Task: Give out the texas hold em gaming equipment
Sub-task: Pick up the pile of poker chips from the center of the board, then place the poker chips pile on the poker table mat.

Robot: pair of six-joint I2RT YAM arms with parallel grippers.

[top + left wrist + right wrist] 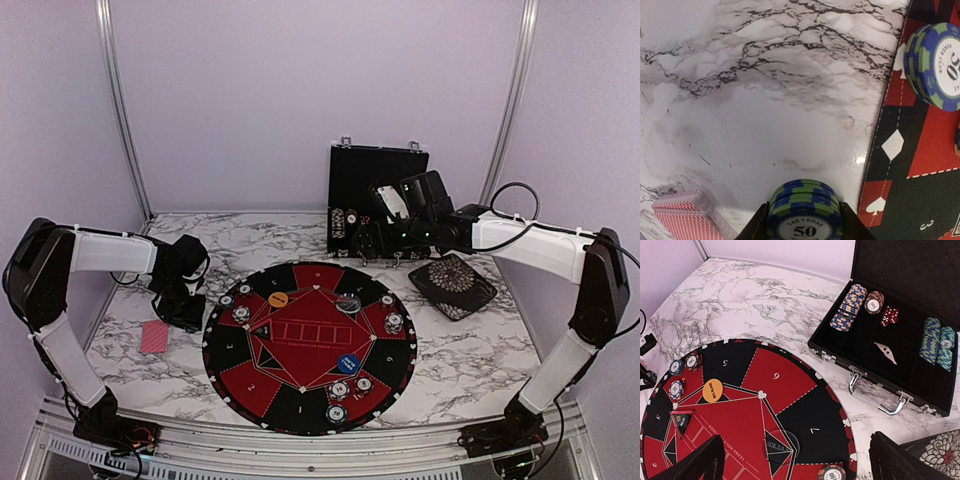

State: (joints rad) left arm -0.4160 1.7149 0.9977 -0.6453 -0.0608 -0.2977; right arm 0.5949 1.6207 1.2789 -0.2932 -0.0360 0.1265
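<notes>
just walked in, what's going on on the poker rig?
The left tool is shut on a small stack of blue-green chips, low over the marble table just off the mat's left edge. The right tool is open and empty, hovering near the open chip case. Other chip stacks and an orange disc sit on the mat; a red card deck lies left of it.

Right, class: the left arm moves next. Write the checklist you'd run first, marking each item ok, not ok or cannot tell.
1. Left claw shut on the blue-green chip stack: ok.
2. Stack lifted off the marble table: cannot tell.
3. Stack over the mat: not ok, beside its edge.
4. Card deck apart from the stack: ok.
5. Right claw open, holding nothing: ok.
</notes>
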